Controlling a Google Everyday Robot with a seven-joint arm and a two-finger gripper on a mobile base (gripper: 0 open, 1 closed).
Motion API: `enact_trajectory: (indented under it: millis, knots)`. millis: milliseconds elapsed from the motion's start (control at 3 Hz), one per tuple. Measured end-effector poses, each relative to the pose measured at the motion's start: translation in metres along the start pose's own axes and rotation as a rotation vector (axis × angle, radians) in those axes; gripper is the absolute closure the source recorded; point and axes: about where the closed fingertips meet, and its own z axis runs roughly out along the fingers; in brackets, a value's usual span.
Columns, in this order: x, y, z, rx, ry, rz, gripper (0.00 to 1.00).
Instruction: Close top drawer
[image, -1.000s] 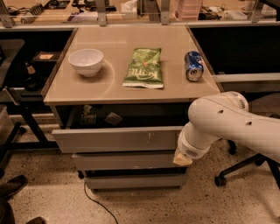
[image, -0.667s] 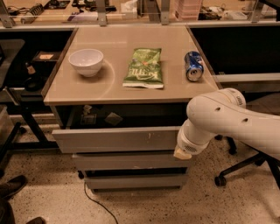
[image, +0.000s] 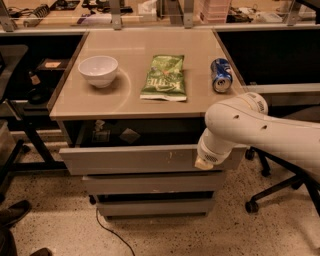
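Note:
The top drawer (image: 130, 159) is a wide grey drawer with a plain front and small white scuffs. It stands pulled out from under the tan tabletop (image: 125, 100). Paper scraps (image: 130, 135) and a card (image: 101, 136) lie inside it. My white arm (image: 260, 130) reaches in from the right. Its gripper (image: 204, 162) is at the right end of the drawer front, at the panel's face; whether it touches I cannot tell.
On the tabletop stand a white bowl (image: 98, 70), a green chip bag (image: 165, 77) and a blue can (image: 220, 75) on its side. Two narrower drawer fronts (image: 150, 184) sit below. An office chair base (image: 270, 192) is at the right, a cable (image: 107, 230) on the floor.
My gripper end has moved away from the camera and slightly left at the right end of the drawer front. The drawer looks about as far out as before.

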Motion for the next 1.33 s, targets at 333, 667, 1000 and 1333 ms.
enact_trajectory:
  millis: [333,667,1000,1333]
  knots:
    - [-0.0058,-0.0115,0.0032,0.02,0.004,-0.002,1.0]
    - [-0.0044,-0.0194,0.0105,0.014,0.04,0.018,1.0]
    - [-0.0045,-0.0193,0.0106,0.014,0.041,0.018,0.81]
    - [-0.0045,-0.0193,0.0106,0.014,0.041,0.018,0.59]
